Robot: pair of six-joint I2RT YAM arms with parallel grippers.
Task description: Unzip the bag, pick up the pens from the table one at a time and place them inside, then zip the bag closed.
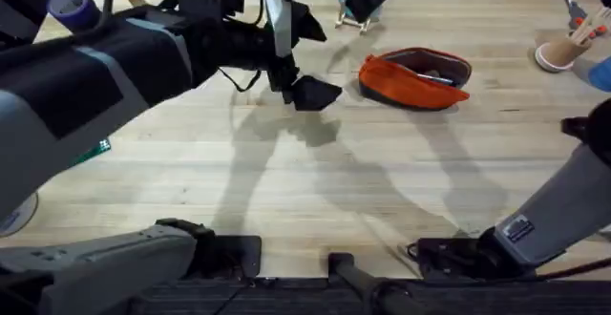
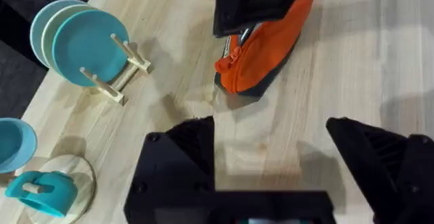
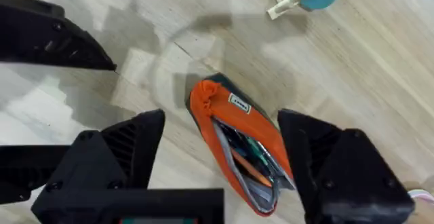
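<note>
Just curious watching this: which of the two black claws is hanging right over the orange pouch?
The right gripper: it hangs open high above the open bag and a little behind it. The left gripper is open over bare table beside it.

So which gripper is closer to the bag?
Right. The right gripper hangs open high above the bag and a little behind it; the left gripper is open beside it, with bare table between.
</note>
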